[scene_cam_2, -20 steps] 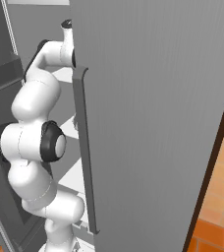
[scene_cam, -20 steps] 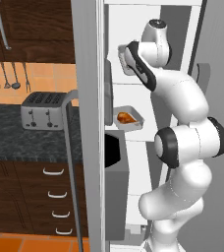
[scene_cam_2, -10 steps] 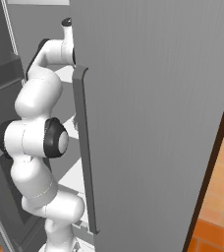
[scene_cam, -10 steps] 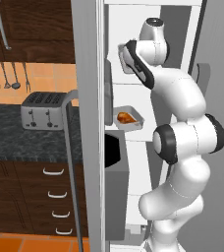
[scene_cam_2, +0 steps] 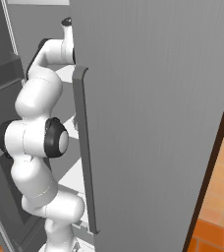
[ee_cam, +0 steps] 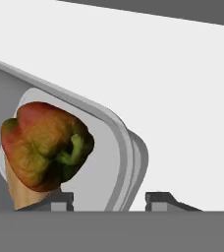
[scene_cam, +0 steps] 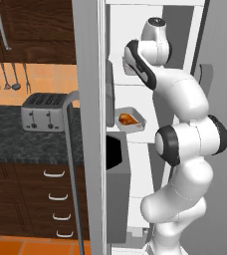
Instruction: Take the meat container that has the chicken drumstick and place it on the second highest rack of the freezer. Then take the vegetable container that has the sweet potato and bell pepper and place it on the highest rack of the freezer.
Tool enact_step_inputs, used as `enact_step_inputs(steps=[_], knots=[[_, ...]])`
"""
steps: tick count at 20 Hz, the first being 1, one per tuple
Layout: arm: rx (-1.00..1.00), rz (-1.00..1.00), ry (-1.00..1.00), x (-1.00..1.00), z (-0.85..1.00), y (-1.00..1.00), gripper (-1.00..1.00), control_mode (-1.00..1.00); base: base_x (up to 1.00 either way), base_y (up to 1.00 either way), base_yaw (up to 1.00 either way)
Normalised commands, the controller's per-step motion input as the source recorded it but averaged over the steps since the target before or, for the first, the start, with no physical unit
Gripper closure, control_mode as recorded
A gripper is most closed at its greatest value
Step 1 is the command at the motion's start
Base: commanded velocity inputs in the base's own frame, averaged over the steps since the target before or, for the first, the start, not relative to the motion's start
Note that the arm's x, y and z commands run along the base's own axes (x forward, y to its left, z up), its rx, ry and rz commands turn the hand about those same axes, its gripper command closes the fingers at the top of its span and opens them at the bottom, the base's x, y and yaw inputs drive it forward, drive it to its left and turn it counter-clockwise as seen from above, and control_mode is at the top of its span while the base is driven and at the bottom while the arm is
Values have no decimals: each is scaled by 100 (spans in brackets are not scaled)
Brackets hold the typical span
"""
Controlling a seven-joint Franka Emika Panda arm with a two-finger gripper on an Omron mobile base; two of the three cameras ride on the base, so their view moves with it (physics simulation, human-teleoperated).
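1. Already the meat container (scene_cam: 131, 120) with the chicken drumstick (scene_cam: 127, 119) sits on a white rack (scene_cam: 135, 136) inside the freezer (scene_cam: 88, 124), below where the arm is working; I judge that rack to be the second highest, so the first half of the task looks done.
2. Up above, the arm reaches onto the highest rack (ee_cam: 182, 88), seen as a flat white shelf in the hand view.
3. The vegetable container (ee_cam: 126, 152) lies on that rack with the bell pepper (ee_cam: 45, 145) in it; a tan piece under the pepper is probably the sweet potato (ee_cam: 23, 197).
4. The pincer (ee_cam: 106, 199) stands with its tips spread either side of the container's rim, apparently not pinching it.
5. If so, the second placement is made, and what remains is to draw the arm out of the freezer.
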Motion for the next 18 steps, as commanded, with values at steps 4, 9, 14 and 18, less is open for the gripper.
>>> enact_step_inputs(steps=[4,9,14,18], knots=[[0,0,-4,-19,0,0,-100,-100,0,0,0],[1,-3,-19,-94,-1,-3,-100,-100,0,0,0],[1,0,-16,-100,-7,-1,-100,-100,0,0,0],[0,0,-14,-100,0,-2,-100,-100,0,0,0]])
